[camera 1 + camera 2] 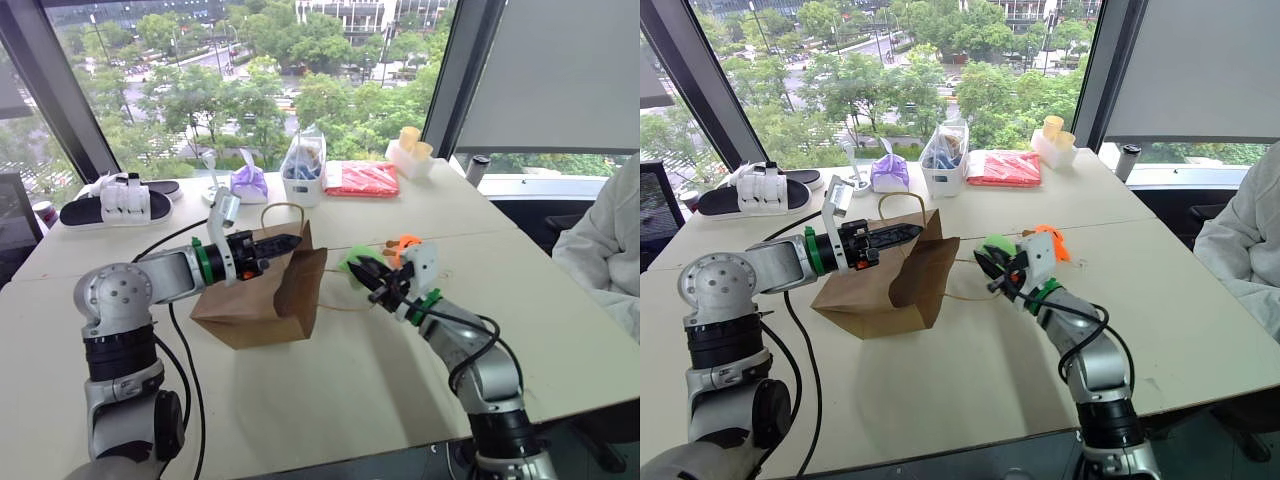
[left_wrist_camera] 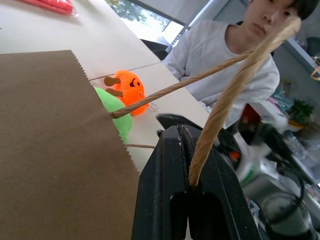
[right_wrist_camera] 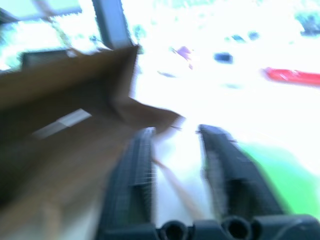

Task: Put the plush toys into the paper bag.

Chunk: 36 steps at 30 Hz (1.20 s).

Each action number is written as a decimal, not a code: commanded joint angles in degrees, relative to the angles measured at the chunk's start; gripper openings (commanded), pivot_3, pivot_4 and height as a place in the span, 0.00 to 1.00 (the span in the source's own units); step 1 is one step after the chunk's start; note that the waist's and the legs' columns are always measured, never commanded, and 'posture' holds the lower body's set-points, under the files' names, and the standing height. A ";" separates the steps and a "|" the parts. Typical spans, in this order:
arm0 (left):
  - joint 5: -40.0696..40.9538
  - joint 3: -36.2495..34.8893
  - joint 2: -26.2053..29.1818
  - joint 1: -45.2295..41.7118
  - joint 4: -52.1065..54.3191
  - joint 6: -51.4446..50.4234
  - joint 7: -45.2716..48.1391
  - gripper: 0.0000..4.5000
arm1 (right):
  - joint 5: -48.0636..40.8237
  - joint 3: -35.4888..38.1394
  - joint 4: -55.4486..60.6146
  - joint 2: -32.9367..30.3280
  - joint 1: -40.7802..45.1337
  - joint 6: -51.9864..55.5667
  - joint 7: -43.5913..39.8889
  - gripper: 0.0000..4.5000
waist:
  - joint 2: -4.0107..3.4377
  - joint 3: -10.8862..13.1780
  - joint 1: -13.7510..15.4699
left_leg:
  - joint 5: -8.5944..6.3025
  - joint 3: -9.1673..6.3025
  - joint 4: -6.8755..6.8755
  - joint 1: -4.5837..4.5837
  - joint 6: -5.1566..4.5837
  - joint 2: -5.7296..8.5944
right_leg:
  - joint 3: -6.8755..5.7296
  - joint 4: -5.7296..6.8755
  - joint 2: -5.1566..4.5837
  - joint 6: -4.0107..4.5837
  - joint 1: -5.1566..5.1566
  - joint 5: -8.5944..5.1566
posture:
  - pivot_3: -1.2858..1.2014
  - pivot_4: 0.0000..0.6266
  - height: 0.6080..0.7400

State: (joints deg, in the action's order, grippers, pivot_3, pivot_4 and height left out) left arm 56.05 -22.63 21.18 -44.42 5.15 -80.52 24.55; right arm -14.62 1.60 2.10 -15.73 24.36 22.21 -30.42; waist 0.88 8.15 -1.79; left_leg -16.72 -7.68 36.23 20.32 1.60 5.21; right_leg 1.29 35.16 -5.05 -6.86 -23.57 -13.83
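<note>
Plush toys on table right of paper bag (image 1: 262,298): green toy (image 1: 354,264) just beside open right gripper (image 1: 371,279), orange toy (image 1: 403,246) behind. Bag on its side mid-table, mouth toward toys. Left gripper (image 2: 189,186) clamped on twisted loop handle (image 2: 227,95), lifting upper edge.

Bright window daylight, right wrist view blurred and overexposed
</note>
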 commanded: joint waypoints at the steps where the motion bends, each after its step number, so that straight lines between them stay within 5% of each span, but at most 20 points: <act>1: 1.79 0.85 1.36 0.03 1.77 0.23 1.12 0.00 | 6.23 -0.46 -11.36 -2.24 7.32 -3.81 4.67 0.73 | -0.01 0.00 -0.20 | 0.00 0.04 -0.01 0.02 0.00 0.00 | 0.03 -0.01 0.00 0.00 -0.03 0.00 | 0.52 0.24 1.00; 4: 2.17 1.34 2.02 0.35 1.93 0.72 1.25 0.00 | 9.18 -1.94 -19.35 -3.25 11.94 -5.26 5.39 0.99 | -0.01 0.00 -0.33 | 0.01 0.07 -0.04 0.07 0.01 0.00 | 0.06 0.01 -0.01 0.01 -0.11 0.00 | 0.52 0.24 1.00; 16: 2.25 2.23 2.31 0.80 2.05 2.31 0.94 0.00 | 10.00 -4.30 -41.07 -0.27 23.21 -1.85 1.29 0.99 | 0.00 0.00 -0.62 | 0.01 0.05 -0.03 0.09 0.01 0.01 | 0.05 -0.03 -0.03 0.01 -0.08 0.01 | 0.52 0.24 1.00; 20: 2.20 2.16 2.49 0.86 2.03 2.66 0.98 0.00 | 10.48 -3.65 -43.35 -0.56 24.66 -4.08 1.75 0.73 | 0.01 -0.01 -0.71 | 0.01 0.05 -0.04 0.07 0.01 0.00 | 0.05 -0.03 -0.02 0.01 -0.08 0.01 | 0.52 0.24 1.00; 26: 2.12 2.70 2.48 0.83 1.73 3.15 1.45 0.00 | 9.97 -1.62 -40.73 -1.86 24.78 -6.77 2.65 0.05 | 0.01 0.00 -0.74 | 0.01 0.05 -0.04 0.08 0.01 0.00 | 0.05 -0.02 -0.03 0.01 -0.09 0.01 | 0.52 0.24 1.00; 31: 1.80 3.63 2.72 0.20 0.99 3.88 2.24 0.00 | 10.04 -0.47 -33.64 -5.07 23.63 -11.07 1.95 0.01 | 0.00 0.00 -0.60 | 0.01 0.05 -0.04 0.10 0.01 0.00 | 0.05 -0.03 -0.03 0.01 -0.09 0.01 | 0.52 0.24 1.00; 36: 1.74 4.76 3.34 -0.94 -0.43 4.42 3.79 0.00 | 11.77 -5.89 -18.17 -15.16 19.47 -19.09 -11.78 0.01 | -0.02 0.02 -0.30 | -0.01 0.04 -0.04 0.21 -0.03 0.08 | 0.04 -0.03 -0.08 0.00 -0.16 0.01 | 0.52 0.24 1.00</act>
State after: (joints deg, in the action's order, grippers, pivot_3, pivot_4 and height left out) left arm 56.98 -18.31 24.31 -43.67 4.20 -77.15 27.27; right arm -1.40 -3.18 -21.28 -30.86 44.47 4.62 -37.79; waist 0.86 8.17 -2.09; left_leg -16.74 -7.64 36.15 20.49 1.57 5.27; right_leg 1.32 35.11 -5.11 -6.87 -23.69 -13.82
